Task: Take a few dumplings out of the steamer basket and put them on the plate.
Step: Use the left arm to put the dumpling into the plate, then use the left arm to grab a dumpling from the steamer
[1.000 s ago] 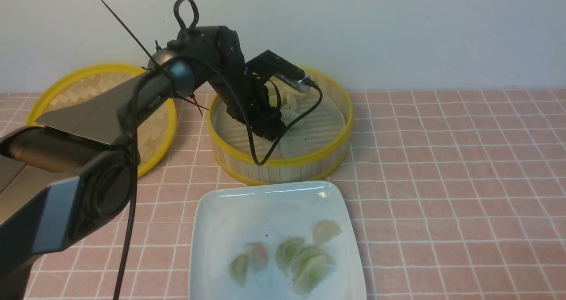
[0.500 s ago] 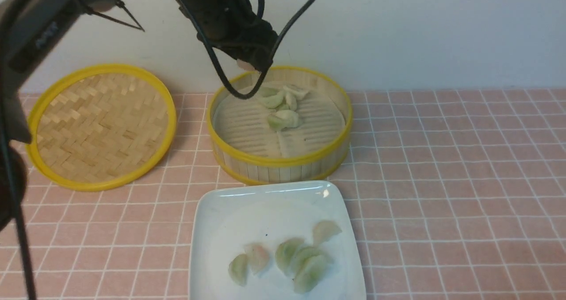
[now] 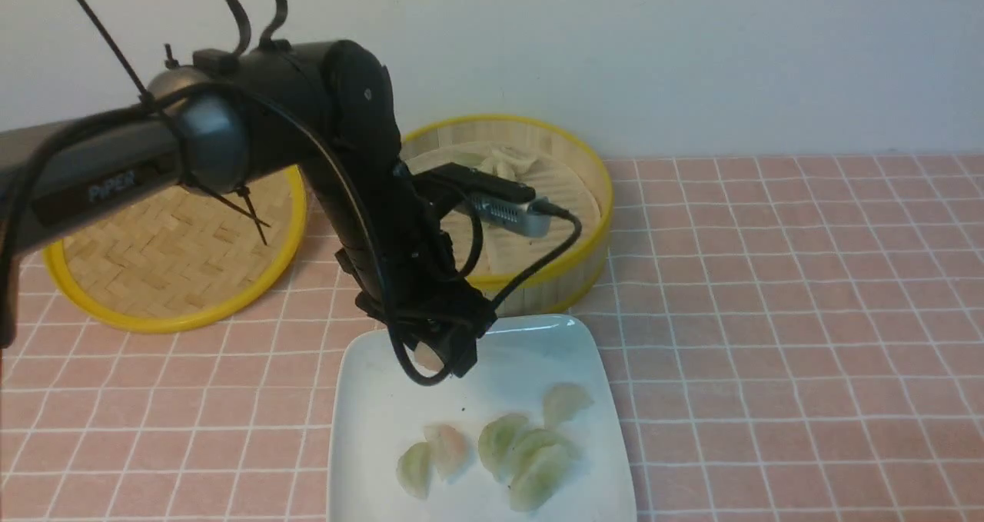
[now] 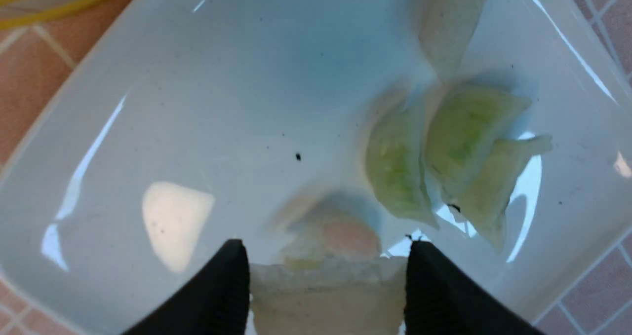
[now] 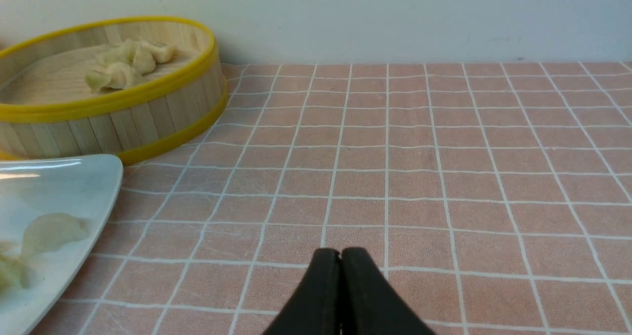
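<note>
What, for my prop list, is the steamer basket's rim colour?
Steamer basket: yellow, clearest in right wrist view.

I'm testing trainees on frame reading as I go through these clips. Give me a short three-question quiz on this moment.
1. True or false: the left gripper is empty.
2. The left gripper hangs above: A the basket, B the plate, C the lid.
3. Fill in: the right gripper is ___ (open or shut).
Key: 1 false, it grips a dumpling; 2 B; 3 shut.
</note>
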Robot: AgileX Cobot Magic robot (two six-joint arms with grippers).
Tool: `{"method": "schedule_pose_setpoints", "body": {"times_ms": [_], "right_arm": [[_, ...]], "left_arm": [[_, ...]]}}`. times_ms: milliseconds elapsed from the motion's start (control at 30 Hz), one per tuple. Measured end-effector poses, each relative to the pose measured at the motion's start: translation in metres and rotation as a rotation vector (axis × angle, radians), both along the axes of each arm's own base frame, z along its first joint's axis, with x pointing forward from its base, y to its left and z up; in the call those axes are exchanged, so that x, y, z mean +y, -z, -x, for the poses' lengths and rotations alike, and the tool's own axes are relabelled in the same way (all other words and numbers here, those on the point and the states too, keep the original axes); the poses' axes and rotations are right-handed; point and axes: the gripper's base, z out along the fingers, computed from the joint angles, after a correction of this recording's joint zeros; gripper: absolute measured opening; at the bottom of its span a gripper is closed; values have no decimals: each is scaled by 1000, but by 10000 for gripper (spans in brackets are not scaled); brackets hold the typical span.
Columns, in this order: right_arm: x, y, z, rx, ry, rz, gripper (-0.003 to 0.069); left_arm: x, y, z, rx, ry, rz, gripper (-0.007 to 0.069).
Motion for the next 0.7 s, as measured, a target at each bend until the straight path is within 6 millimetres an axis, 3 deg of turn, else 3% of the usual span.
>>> {"method": "schedule_pose_setpoints", "body": {"times_ms": [167,300,500,567,633,700], "right_arm": [[0,0,0,0,0,0,-15],[0,0,0,0,0,0,-15],[0,0,0,0,0,0,-15],[0,0,0,0,0,0,-15],[0,0,0,0,0,0,-15],[0,0,0,0,0,0,-15]], "left_arm": [[-7,6,-1,-1,12,2,488],[-14,-19,-19,-134,-23,60,530],[-12,-72,-56,-383,-170,155,430],[-6,-86,-79,-476,-266,194,344],[-3,-86,-96,-512,-310,211,279],[-2,-70,-116,-523,-316,195,220]]}}
